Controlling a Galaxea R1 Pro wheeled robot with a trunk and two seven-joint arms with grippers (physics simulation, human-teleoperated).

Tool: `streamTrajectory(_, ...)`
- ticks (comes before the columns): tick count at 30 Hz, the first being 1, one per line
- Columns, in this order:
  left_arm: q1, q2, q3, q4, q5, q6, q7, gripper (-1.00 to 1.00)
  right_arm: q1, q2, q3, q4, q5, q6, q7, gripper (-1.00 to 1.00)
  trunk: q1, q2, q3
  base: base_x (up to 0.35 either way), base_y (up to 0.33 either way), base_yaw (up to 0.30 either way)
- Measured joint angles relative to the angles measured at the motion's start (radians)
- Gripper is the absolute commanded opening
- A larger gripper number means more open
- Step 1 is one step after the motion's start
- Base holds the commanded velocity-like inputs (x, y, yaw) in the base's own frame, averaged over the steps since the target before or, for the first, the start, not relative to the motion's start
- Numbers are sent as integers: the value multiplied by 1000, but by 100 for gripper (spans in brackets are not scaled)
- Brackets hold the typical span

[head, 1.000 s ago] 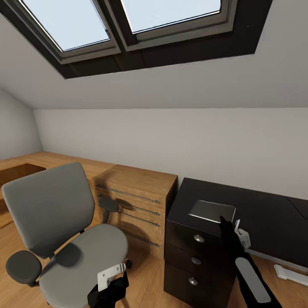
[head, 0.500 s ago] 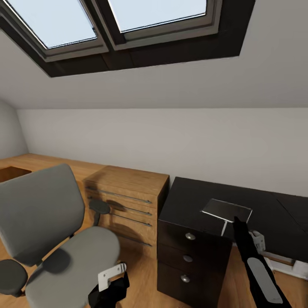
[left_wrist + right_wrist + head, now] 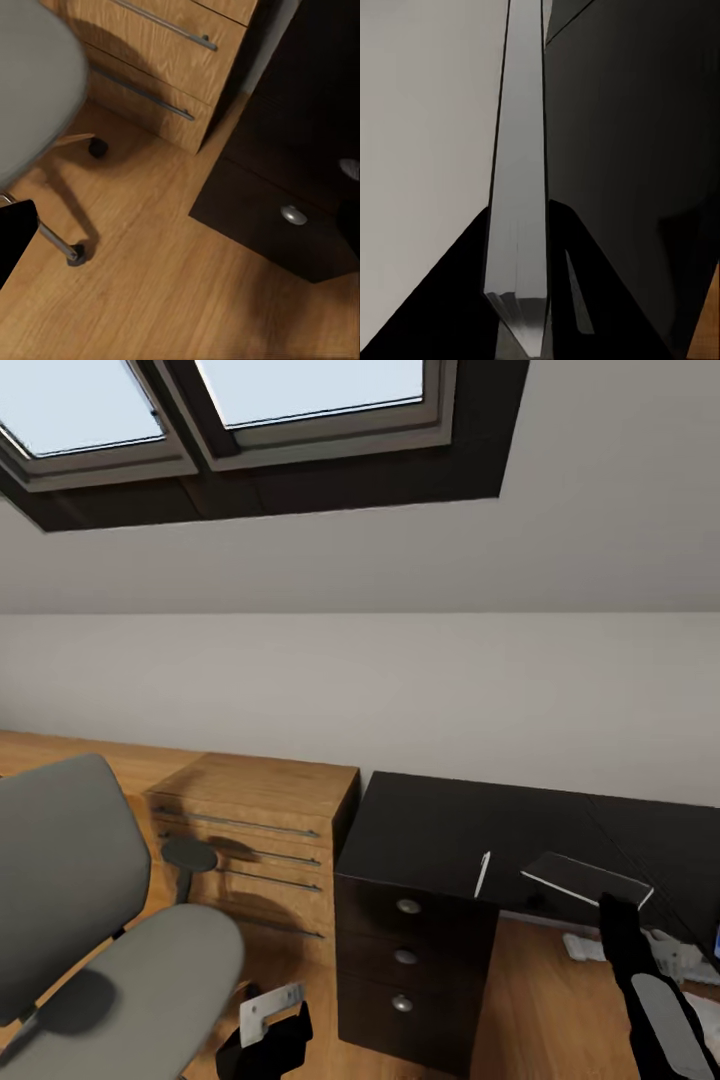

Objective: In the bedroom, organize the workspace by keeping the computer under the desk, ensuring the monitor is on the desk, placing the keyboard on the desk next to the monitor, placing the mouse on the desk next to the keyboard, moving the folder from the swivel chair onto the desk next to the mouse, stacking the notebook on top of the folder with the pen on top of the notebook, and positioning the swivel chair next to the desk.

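Black desk (image 3: 450,830) bears pen (image 3: 482,874); right fingers (image 3: 566,281) pinch notebook (image 3: 585,879); left fingers' state unclear.

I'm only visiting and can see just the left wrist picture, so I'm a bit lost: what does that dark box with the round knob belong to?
Observer: It is the drawer unit of a black desk. The head view shows three drawers under a glossy top.
Operator: Is anything lying on that top?
Observer: Yes, a slim white pen lies near the front edge, above the drawers.
Operator: What is the other arm doing?
Observer: The right gripper holds a thin dark notebook by one edge over the desk.
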Motion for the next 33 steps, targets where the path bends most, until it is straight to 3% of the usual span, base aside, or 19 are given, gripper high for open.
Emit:
streamTrajectory(7, 0, 0, -6, -1, 0, 0, 0, 100, 0, -35, -19, 0, -4, 1, -54, -100, 0, 0, -3, 0, 0, -256)
streamTrajectory(10, 0, 2, -27, -1, -1, -4, 0, 100, 0, -40, -21, 0, -13, 1, -59, -100, 0, 0, -4, 0, 0, -256)
streamTrajectory(12, 0, 3, -53, -1, -2, -27, 0, 100, 0, -42, -21, 0, -18, 1, -60, -100, 0, 0, -5, 0, 0, -256)
streamTrajectory(13, 0, 4, -94, -1, -11, -79, 1, 100, 0, -42, -21, 0, -20, 1, -60, -100, 0, 0, -6, 0, 0, -256)
streamTrajectory(14, 0, 13, -160, -1, -49, -160, 3, 100, 0, -44, -21, 0, -21, 1, -61, -100, 0, 0, -6, 0, 0, -256)
streamTrajectory(15, 0, 22, -188, -1, -78, -189, 9, 100, 0, -45, -21, 0, -22, 1, -61, -100, 0, 0, -7, 0, 0, -256)
streamTrajectory(19, 0, 37, -223, -1, -127, -222, 51, 100, 0, -47, -21, 0, -22, 1, -61, -100, 0, 0, -8, 0, 0, -256)
streamTrajectory(27, 0, 43, -257, -1, -151, -238, 128, 100, 0, -47, -21, 0, -22, 1, -61, -100, 0, 0, -12, 0, 0, -256)
streamTrajectory(33, 0, 43, -258, -1, -151, -241, 133, 100, 0, -47, -21, 0, -22, 1, -60, -100, 0, 0, -15, 0, 0, -256)
